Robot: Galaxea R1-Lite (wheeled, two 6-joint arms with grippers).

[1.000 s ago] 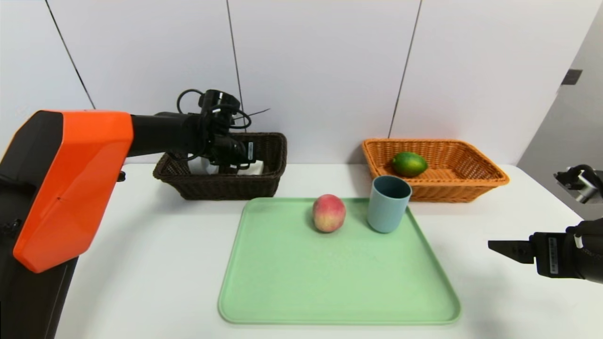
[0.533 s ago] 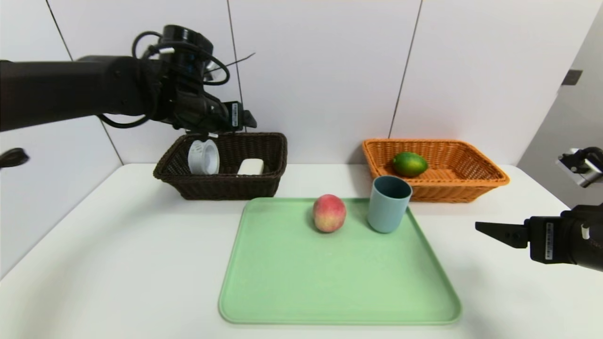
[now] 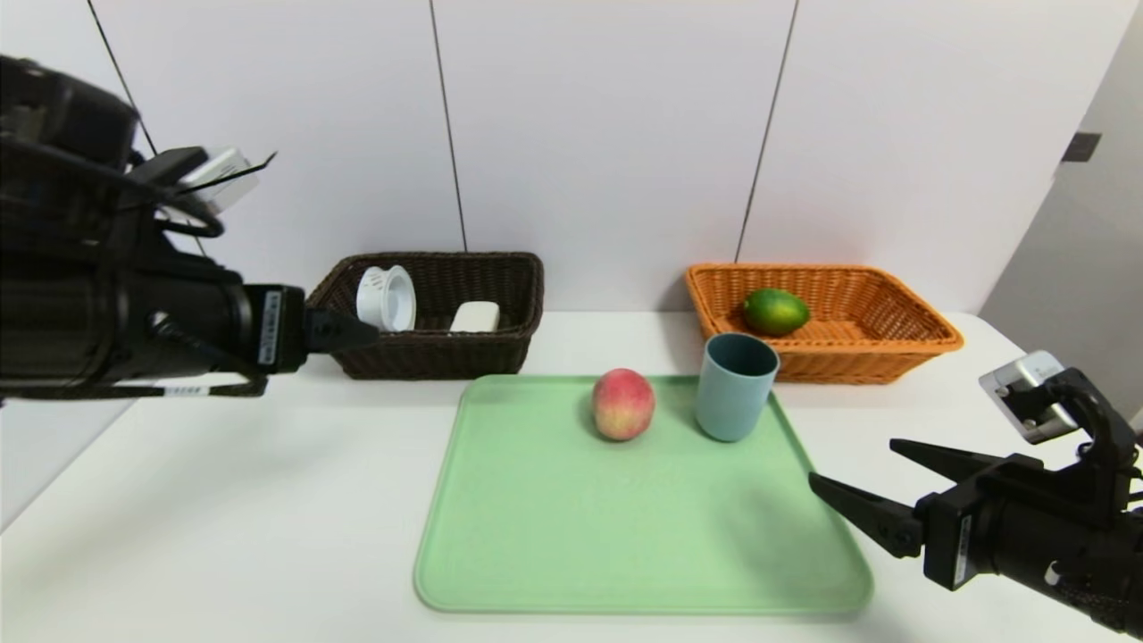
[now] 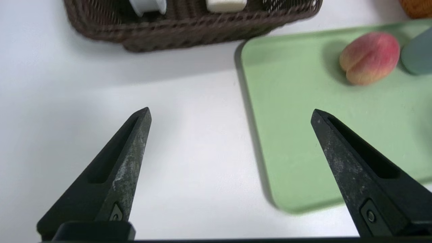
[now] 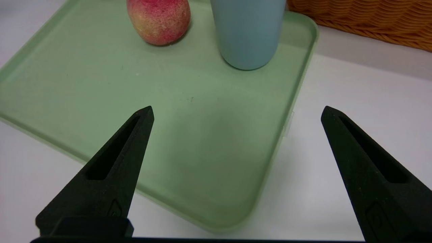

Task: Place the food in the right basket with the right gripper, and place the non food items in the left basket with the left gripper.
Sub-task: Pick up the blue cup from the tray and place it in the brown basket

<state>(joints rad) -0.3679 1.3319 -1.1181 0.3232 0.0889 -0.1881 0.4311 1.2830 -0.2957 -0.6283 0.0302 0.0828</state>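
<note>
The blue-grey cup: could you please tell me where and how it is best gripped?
Probably around its upper wall, from above, fingers either side: it stands upright, open end up, with smooth round sides. The peach sits close on its left.

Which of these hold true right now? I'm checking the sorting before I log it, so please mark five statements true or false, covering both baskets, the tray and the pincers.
1. The green citrus fruit lies in the orange basket. True.
2. The peach is in the dark basket. False: it sits on the green tray.
3. The blue-grey cup stands upright on the tray. True.
4. The left pincer is closed on the white block. False: it is open and holds nothing; the block lies in the dark basket.
5. The right pincer is open, with nothing between its fingertips. True.
</note>
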